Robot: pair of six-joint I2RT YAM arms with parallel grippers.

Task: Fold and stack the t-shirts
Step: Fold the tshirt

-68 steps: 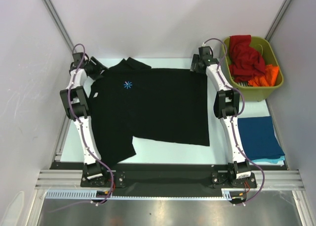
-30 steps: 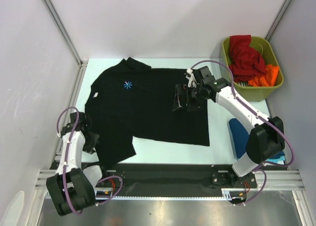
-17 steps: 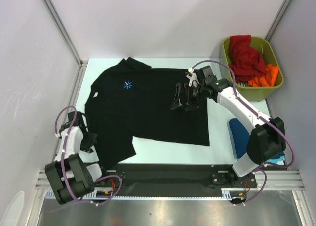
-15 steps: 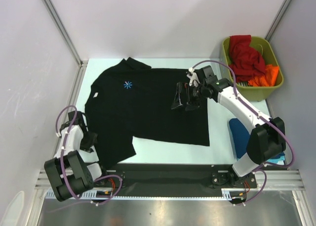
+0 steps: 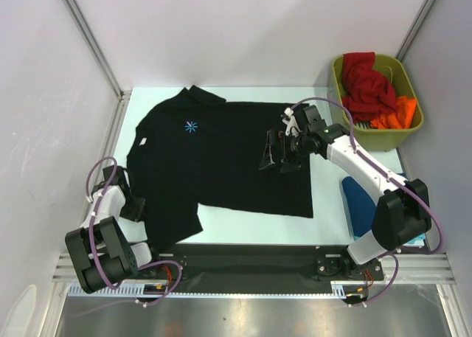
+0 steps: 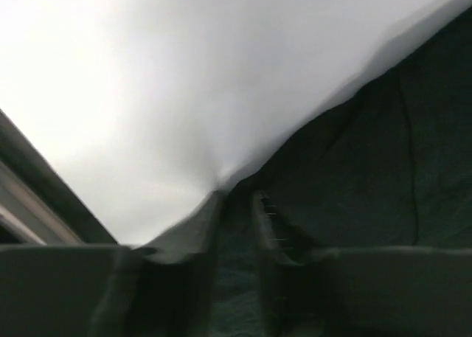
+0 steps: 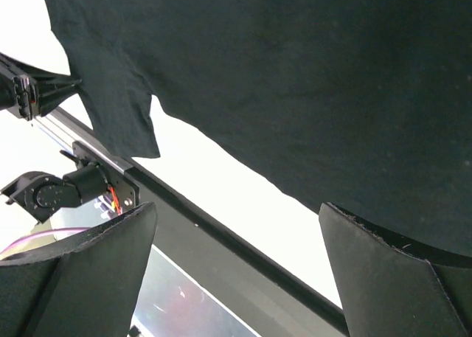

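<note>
Site: walled cell with a pale tabletop (image 5: 258,226), both arms bolted at its near edge
Black t-shirt (image 5: 236,160): spread flat across the middle of the tabletop, with the collar at the far left and the hem towards the right; one sleeve lies at the near left, close to the near edge
Starburst print (image 5: 191,126): small, light blue, face up on the chest just below the collar
Left arm (image 5: 103,223): bent double at the near-left corner, wrist low beside the near sleeve
Left fingers (image 6: 203,234): close together with only a narrow slot between them, set at the outer edge of the near sleeve; the wrist view shows dark cloth in the slot, but I cannot tell whether they actually nip it
Right arm (image 5: 361,164): reaches from the near right out over the shirt's right half
Right fingers (image 7: 88,271): spread wide and carrying nothing, hovering above the shirt body on the hem side; the wrist view looks past them onto black cloth, the near sleeve and the near rail
Bin (image 5: 404,134): olive green, at the far-right corner
Red t-shirt (image 5: 365,82): heaped in the bin, on its left side
Orange t-shirt (image 5: 398,114): crumpled in the bin, touching the red one on its right
Dark blue t-shirt (image 5: 358,208): flat at the near right of the tabletop, partly hidden by the right arm, apart from the black t-shirt
</note>
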